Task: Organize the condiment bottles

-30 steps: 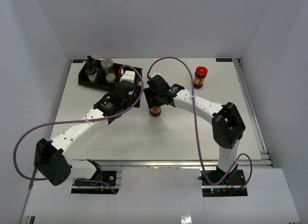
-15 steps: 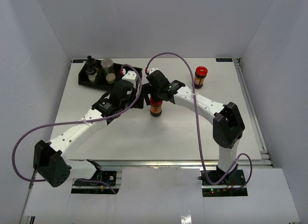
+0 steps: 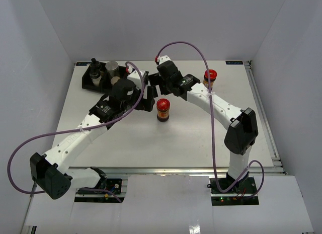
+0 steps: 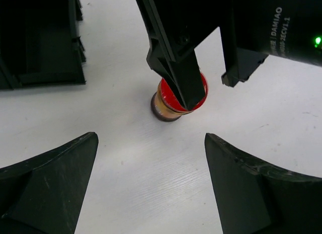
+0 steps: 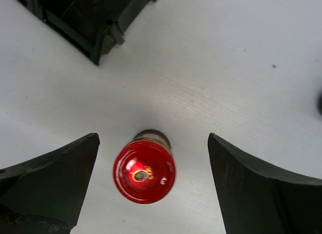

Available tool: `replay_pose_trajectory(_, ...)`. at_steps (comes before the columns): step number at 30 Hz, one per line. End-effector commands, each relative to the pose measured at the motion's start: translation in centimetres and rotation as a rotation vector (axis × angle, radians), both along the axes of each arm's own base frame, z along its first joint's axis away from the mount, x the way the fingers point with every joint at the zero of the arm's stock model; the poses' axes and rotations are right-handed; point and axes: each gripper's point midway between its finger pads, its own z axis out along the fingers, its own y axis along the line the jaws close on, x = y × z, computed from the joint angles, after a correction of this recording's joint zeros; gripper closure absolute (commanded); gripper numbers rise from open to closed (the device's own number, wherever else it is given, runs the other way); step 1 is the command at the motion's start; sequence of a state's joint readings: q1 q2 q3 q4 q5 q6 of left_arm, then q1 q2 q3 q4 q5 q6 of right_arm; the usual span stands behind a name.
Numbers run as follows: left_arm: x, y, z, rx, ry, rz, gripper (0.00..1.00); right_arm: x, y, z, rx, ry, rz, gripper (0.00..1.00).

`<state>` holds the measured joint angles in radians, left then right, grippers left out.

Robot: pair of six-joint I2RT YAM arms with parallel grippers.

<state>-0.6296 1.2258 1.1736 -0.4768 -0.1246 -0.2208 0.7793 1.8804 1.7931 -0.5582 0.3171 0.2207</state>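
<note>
A dark-brown jar with a red lid (image 3: pixel 163 109) stands upright on the white table, free of both grippers. In the right wrist view its lid (image 5: pixel 144 172) lies below and between the fingers of my open right gripper (image 5: pixel 153 141), which hovers above it. My right gripper (image 3: pixel 157 89) is just behind the jar. My left gripper (image 3: pixel 149 100) is open and empty just left of the jar. In the left wrist view (image 4: pixel 151 183) the jar (image 4: pixel 166 104) is partly hidden by a right finger. The second red-lidded jar (image 3: pixel 210 79) stands at the back right. The black-topped shaker (image 3: pixel 94 69) and the silver-lidded jar (image 3: pixel 112 69) sit in the tray.
The black compartmented tray (image 3: pixel 88 84) lies at the back left; its corner shows in the right wrist view (image 5: pixel 95 22) and the left wrist view (image 4: pixel 40 43). Purple cables arc over both arms. Grey walls enclose the table.
My right gripper let go of the red-lidded jar, opened and drew up and back from it. My left arm moved up toward the jar's left side.
</note>
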Motion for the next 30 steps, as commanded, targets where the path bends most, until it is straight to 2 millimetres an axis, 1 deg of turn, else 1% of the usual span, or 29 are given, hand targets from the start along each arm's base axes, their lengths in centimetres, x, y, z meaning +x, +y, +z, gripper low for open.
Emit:
replay_pose_trajectory(1, 0.1, -3.1, 0.4, 0.004, 0.047, -0.137, 0.02, 2.3, -6.5, 5.8, 0.054, -0.094, -0.146, 0.05)
replay_pose_trajectory(3, 0.8, -3.9, -1.0, 0.037, 0.080, -0.133, 0.02, 2.6, -9.2, 6.6, 0.071, -0.105, -0.190, 0.05)
replay_pose_trajectory(5, 1.3, -4.4, -1.9, 0.057, 0.098, -0.130, 0.02, 3.2, -12.2, 6.1, 0.070, -0.111, -0.248, 0.04)
replay_pose_trajectory(7, 2.1, -5.2, -2.9, 0.072, 0.123, -0.136, 0.02, 3.5, -14.6, 6.6, 0.081, -0.128, -0.288, 0.04)
replay_pose_trajectory(8, 2.4, -5.6, -3.6, 0.085, 0.143, -0.140, 0.02, 3.8, -16.1, 6.5, 0.079, -0.125, -0.312, 0.03)
replay_pose_trajectory(10, 2.6, -6.1, -5.7, 0.131, 0.205, -0.146, 0.02, 4.4, -18.6, 6.4, 0.072, -0.127, -0.345, 0.03)
replay_pose_trajectory(11, 2.7, -6.4, -5.7, 0.135, 0.207, -0.152, 0.02, 4.6, -19.8, 6.4, 0.064, -0.132, -0.357, 0.02)
replay_pose_trajectory(14, 2.8, -7.2, -6.6, 0.160, 0.217, -0.164, 0.02, 4.7, -21.3, 6.5, 0.067, -0.152, -0.362, 0.02)
replay_pose_trajectory(16, 3.1, -7.4, -7.0, 0.171, 0.226, -0.162, 0.02, 5.1, -22.4, 6.1, 0.068, -0.165, -0.378, 0.04)
replay_pose_trajectory(18, 3.2, -7.6, -7.5, 0.181, 0.238, -0.160, 0.02, 5.5, -22.9, 5.8, 0.070, -0.162, -0.389, 0.06)
replay_pose_trajectory(20, 3.2, -7.7, -8.6, 0.204, 0.264, -0.159, 0.02, 6.4, -23.8, 5.2, 0.075, -0.154, -0.404, 0.07)
replay_pose_trajectory(21, 3.1, -7.8, -8.7, 0.206, 0.267, -0.160, 0.02, 6.5, -23.7, 5.1, 0.078, -0.150, -0.396, 0.08)
replay_pose_trajectory(25, 3.2, -8.0, -10.1, 0.236, 0.284, -0.165, 0.02, 8.2, -25.5, 3.9, 0.067, -0.163, -0.433, 0.10)
replay_pose_trajectory(26, 3.3, -8.0, -10.3, 0.240, 0.286, -0.162, 0.02, 8.6, -25.9, 4.1, 0.065, -0.170, -0.439, 0.10)
replay_pose_trajectory(30, 3.5, -8.0, -11.7, 0.271, 0.306, -0.149, 0.02, 10.1, -25.9, 3.1, 0.047, -0.161, -0.427, 0.10)
